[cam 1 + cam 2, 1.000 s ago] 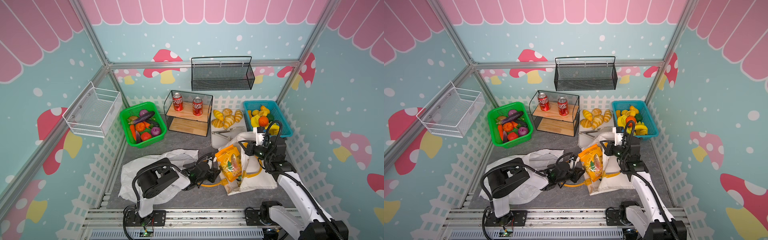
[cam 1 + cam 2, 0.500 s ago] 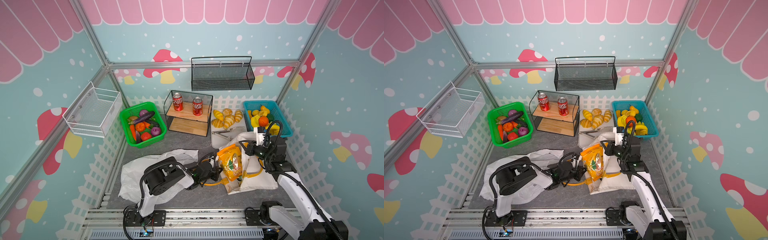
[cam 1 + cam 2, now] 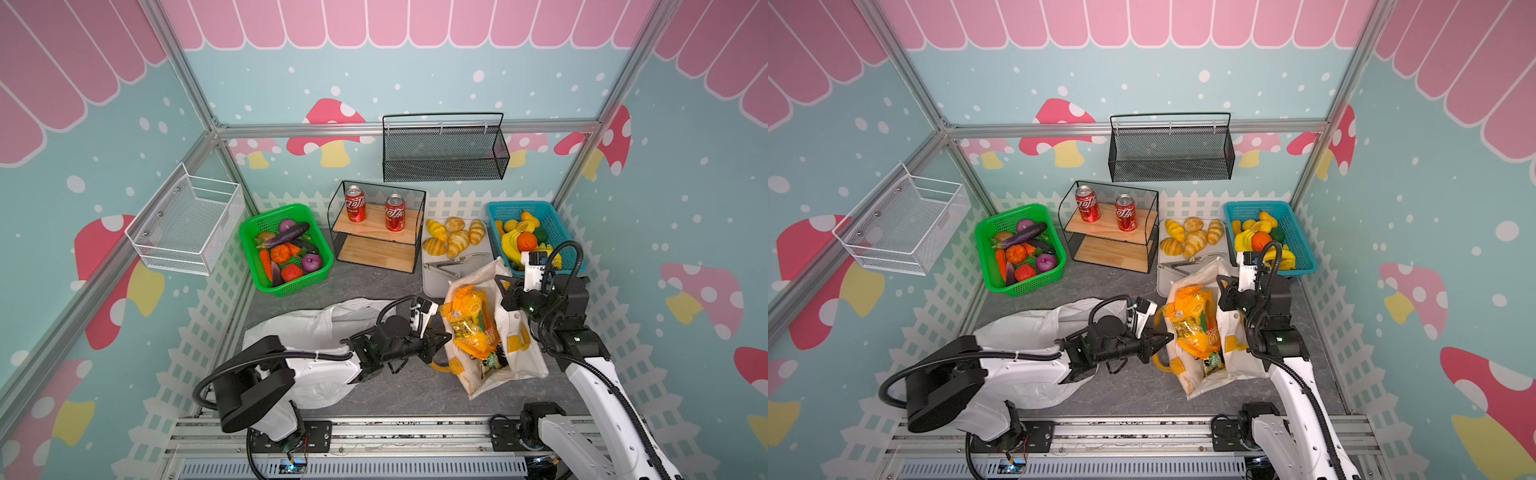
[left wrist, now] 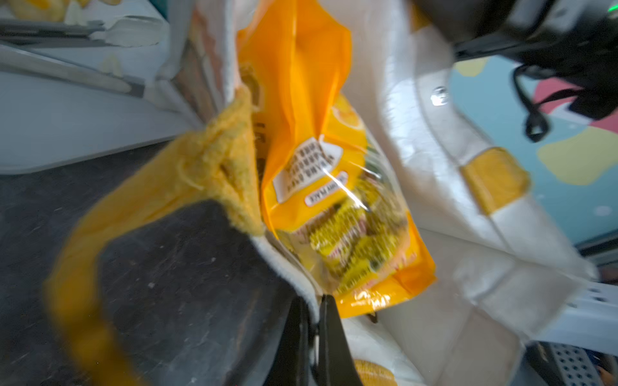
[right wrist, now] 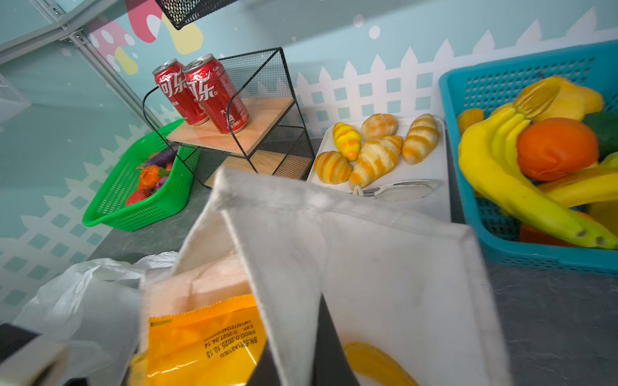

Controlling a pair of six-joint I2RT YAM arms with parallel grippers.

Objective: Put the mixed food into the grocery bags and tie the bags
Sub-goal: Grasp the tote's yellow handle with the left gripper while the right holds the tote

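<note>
Left gripper (image 4: 313, 304) fingers clench the cream tote (image 3: 530, 357) rim; right gripper (image 5: 297, 364) fingers pinch its opposite wall (tips hidden by fabric). Snack packet (image 3: 469, 320) stands inside the tote; items beneath it are indistinct.

Matt cloth tote (image 3: 515, 357), glossy foil snack packet (image 3: 471, 328)

Walls: teal printed panels (image 3: 415, 75), pink scalloped tops, red mushrooms.
Floor: dark grey mottled surface (image 3: 365, 280).
Frame: silver aluminium struts (image 3: 257, 133).

Snack packet (image 3: 469, 328) in tote (image 3: 530, 365), carrier bag (image 3: 316, 328) to its left
</note>
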